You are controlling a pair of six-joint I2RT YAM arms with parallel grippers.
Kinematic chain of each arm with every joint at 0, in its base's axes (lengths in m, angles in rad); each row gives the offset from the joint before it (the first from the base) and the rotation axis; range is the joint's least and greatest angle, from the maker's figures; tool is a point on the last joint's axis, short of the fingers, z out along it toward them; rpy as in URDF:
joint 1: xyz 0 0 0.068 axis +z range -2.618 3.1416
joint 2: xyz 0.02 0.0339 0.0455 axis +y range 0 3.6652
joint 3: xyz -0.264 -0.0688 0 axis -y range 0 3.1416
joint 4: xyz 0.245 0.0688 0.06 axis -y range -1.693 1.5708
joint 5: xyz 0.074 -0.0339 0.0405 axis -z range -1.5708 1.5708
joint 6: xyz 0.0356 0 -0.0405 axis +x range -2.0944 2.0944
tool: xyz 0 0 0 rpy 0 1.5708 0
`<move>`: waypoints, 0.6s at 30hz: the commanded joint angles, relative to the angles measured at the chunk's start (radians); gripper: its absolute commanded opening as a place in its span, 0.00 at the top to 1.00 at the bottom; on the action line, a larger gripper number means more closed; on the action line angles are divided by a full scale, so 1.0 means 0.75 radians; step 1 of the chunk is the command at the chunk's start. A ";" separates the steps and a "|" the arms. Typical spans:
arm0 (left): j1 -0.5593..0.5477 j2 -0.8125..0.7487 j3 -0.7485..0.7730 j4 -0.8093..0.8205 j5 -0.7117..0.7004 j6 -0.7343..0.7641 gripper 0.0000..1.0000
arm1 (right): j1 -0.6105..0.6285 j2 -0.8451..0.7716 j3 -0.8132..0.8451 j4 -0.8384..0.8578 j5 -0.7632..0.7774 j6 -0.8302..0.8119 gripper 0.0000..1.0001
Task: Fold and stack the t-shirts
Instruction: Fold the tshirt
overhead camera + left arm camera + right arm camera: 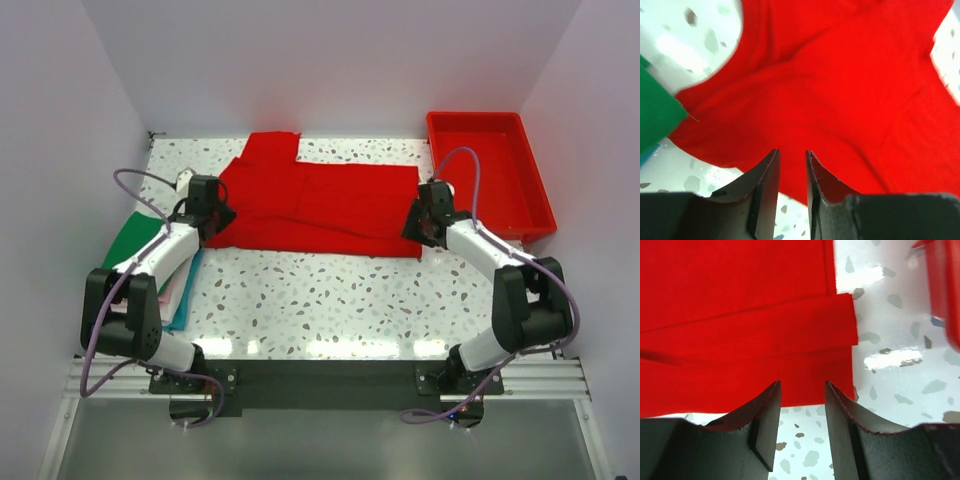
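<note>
The speckled table (330,290) is covered across the upper middle by the red t-shirt (320,205), partly folded. The red tray (490,165) is seen upper right, the green t-shirt (135,238) at left. The left gripper (791,152) is narrowly parted, the right gripper (802,384) wider; nothing is held.

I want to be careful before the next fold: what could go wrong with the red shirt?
The right gripper hangs over layered folds at the corner of the red shirt; it might pinch only one layer. The left gripper sits close beside the green shirt and could drag it along.
</note>
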 commanded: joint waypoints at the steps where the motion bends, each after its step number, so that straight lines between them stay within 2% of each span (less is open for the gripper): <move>1: -0.064 0.064 0.003 0.211 0.213 0.134 0.69 | 0.044 0.050 0.067 0.115 -0.025 0.012 0.57; 5: -0.212 0.177 0.079 0.254 0.224 0.165 0.70 | 0.185 0.122 0.124 0.122 0.009 0.016 0.57; 8: -0.291 0.277 0.122 0.316 0.228 0.155 0.70 | 0.228 0.189 0.169 0.130 0.009 0.026 0.57; 18: -0.398 0.551 0.318 0.365 0.316 0.169 0.72 | 0.380 0.343 0.276 0.148 0.005 0.067 0.57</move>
